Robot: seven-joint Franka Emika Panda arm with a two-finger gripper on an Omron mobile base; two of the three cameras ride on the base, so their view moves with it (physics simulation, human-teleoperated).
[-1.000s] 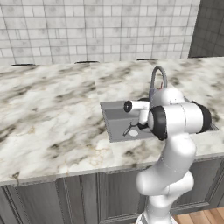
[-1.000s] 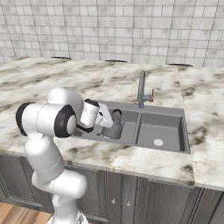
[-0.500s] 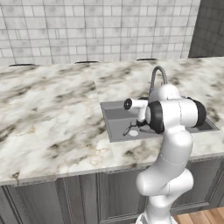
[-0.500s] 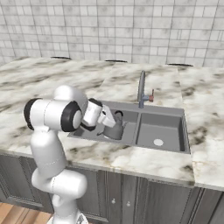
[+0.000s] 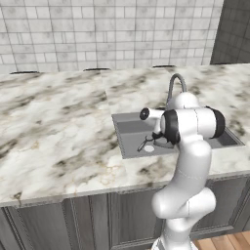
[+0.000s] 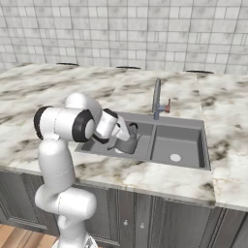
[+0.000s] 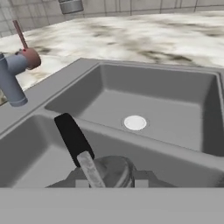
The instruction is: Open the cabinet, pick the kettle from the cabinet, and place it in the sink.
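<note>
The fingers (image 6: 130, 137) are around the body of the small rounded dark grey metal kettle (image 6: 127, 143). It is standing between them on the floor of the rectangular grey metal sink (image 6: 186, 163), seemingly ready for release.

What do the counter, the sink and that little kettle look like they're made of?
Counter: polished marble or an imitation of it, white with grey-brown veining. Sink: matte grey metal by its look, flat and uniform, with little shine. Kettle: dark grey metal, probably; its black handle could be plastic or rubber.
</note>
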